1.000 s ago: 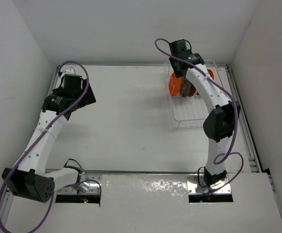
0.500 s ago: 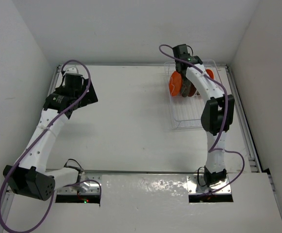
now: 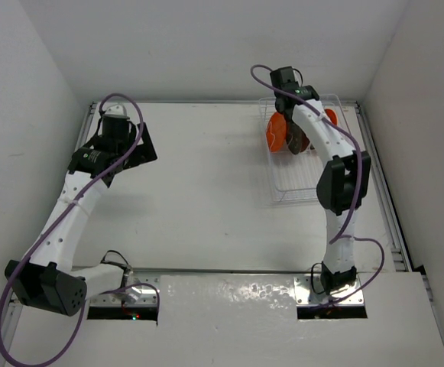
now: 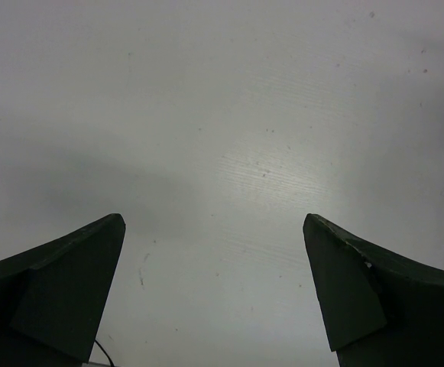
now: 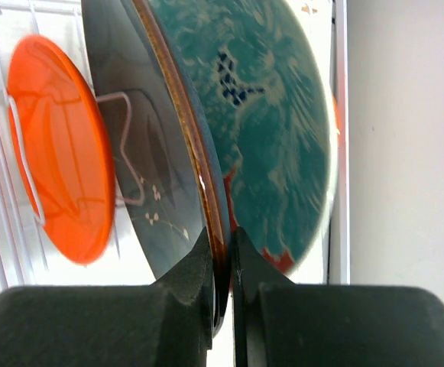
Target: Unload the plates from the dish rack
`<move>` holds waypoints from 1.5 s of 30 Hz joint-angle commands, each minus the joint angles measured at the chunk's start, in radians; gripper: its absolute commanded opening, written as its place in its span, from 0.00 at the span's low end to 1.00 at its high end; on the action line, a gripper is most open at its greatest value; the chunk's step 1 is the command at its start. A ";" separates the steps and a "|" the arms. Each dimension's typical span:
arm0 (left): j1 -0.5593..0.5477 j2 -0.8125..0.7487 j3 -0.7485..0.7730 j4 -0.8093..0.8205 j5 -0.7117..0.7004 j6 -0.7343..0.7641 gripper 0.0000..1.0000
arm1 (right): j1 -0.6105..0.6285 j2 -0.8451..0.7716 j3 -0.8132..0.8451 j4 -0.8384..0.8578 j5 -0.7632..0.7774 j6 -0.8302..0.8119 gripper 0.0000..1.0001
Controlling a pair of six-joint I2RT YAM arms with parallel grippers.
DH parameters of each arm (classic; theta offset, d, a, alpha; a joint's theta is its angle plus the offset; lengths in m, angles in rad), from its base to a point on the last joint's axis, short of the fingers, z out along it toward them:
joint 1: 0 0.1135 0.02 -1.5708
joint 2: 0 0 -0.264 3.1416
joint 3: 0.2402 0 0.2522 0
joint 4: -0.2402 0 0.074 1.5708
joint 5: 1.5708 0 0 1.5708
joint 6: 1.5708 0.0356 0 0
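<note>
The white wire dish rack (image 3: 298, 180) stands at the back right of the table. In the right wrist view, several plates stand upright in it: a small orange plate (image 5: 57, 153), a large dark teal plate (image 5: 149, 138) with a brown rim, and a red plate with a mottled teal centre (image 5: 275, 115). My right gripper (image 5: 222, 241) is shut on the teal plate's rim, one finger on each face. From above, that gripper (image 3: 292, 131) sits over the rack's far end beside an orange plate (image 3: 275, 131). My left gripper (image 4: 214, 222) hangs open over bare table.
The rack's near half (image 3: 294, 191) holds no plates. The table's right rail (image 3: 382, 191) and the right wall run close beside the rack. Another orange plate (image 3: 330, 116) shows behind the right arm. The left gripper (image 3: 139, 145) is at the back left.
The right gripper's jaws have closed onto the teal plate's rim. The right arm's elbow has moved in only slightly. The left arm has barely shifted.
</note>
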 commanded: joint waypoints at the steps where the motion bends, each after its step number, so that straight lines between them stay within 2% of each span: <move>1: 0.005 -0.005 0.036 0.059 0.045 0.002 1.00 | 0.002 -0.205 0.104 0.030 0.122 0.020 0.00; 8: 0.005 -0.002 0.062 0.122 0.142 -0.006 1.00 | 0.021 -0.357 0.144 0.024 0.165 0.004 0.00; 12: 0.006 0.022 0.092 0.244 0.366 -0.026 1.00 | 0.054 -0.441 0.139 -0.035 0.081 0.038 0.00; 13: 0.005 0.031 0.098 0.278 0.520 -0.033 1.00 | 0.056 -0.458 0.142 -0.054 0.019 0.056 0.00; 15: 0.005 0.082 0.132 0.403 0.707 -0.100 1.00 | 0.056 -0.506 0.136 -0.101 -0.136 0.110 0.00; 16: 0.003 0.100 0.140 0.456 0.884 -0.134 1.00 | 0.055 -0.518 0.133 -0.111 -0.339 0.125 0.00; 18: -0.003 0.142 0.144 0.629 1.011 -0.232 1.00 | 0.055 -0.539 0.113 -0.105 -0.581 0.186 0.00; 19: -0.005 0.157 0.148 0.659 1.070 -0.248 1.00 | 0.052 -0.543 0.104 -0.094 -0.791 0.217 0.00; 21: -0.005 0.189 0.167 0.665 1.095 -0.235 1.00 | 0.052 -0.558 0.038 -0.011 -0.966 0.332 0.00; 22: -0.005 0.200 0.171 0.659 1.105 -0.222 1.00 | 0.053 -0.570 -0.003 0.089 -1.061 0.375 0.00; 23: -0.005 0.209 0.166 0.651 1.112 -0.212 1.00 | 0.052 -0.584 -0.107 0.153 -1.094 0.426 0.00; 24: -0.005 0.209 0.154 0.656 1.124 -0.211 0.99 | 0.052 -0.607 -0.156 0.223 -1.120 0.517 0.00; 25: -0.005 0.206 0.139 0.674 1.130 -0.217 0.97 | 0.052 -0.612 -0.202 0.335 -1.152 0.559 0.00; 26: -0.005 0.203 0.119 0.695 1.129 -0.228 0.95 | 0.053 -0.613 -0.258 0.375 -1.196 0.594 0.00; 27: -0.005 0.203 0.097 0.694 1.116 -0.228 0.92 | 0.053 -0.615 -0.275 0.406 -1.203 0.643 0.00; 28: -0.005 0.203 0.089 0.687 1.110 -0.221 0.79 | 0.053 -0.616 -0.292 0.462 -1.212 0.664 0.00; 29: -0.003 0.205 0.082 0.677 1.101 -0.213 0.74 | 0.053 -0.613 -0.316 0.483 -1.223 0.685 0.00; 32: -0.003 0.208 0.059 0.677 1.101 -0.201 0.50 | 0.058 -0.590 -0.338 0.555 -1.266 0.766 0.00; 33: -0.003 0.211 0.056 0.680 1.099 -0.201 0.31 | 0.059 -0.587 -0.347 0.596 -1.274 0.782 0.00; 34: -0.003 0.215 0.060 0.679 1.095 -0.201 0.25 | 0.061 -0.580 -0.359 0.604 -1.277 0.791 0.00; 35: -0.003 0.225 0.065 0.651 1.075 -0.181 0.23 | 0.062 -0.576 -0.361 0.609 -1.278 0.799 0.00; 36: -0.003 0.231 0.074 0.631 1.063 -0.169 0.26 | 0.062 -0.573 -0.364 0.619 -1.280 0.803 0.00; 37: -0.002 0.237 0.083 0.604 1.052 -0.147 0.36 | 0.062 -0.570 -0.367 0.618 -1.277 0.800 0.00; 38: -0.002 0.240 0.089 0.587 1.022 -0.136 0.56 | 0.062 -0.569 -0.369 0.609 -1.269 0.797 0.00; 42: 0.001 0.249 0.100 0.597 1.020 -0.133 0.56 | 0.064 -0.558 -0.390 0.613 -1.274 0.799 0.00; 44: 0.005 0.261 0.112 0.590 1.012 -0.141 0.75 | 0.067 -0.556 -0.408 0.610 -1.266 0.799 0.00; 45: 0.006 0.271 0.131 0.570 1.003 -0.133 0.77 | 0.067 -0.556 -0.407 0.601 -1.261 0.787 0.00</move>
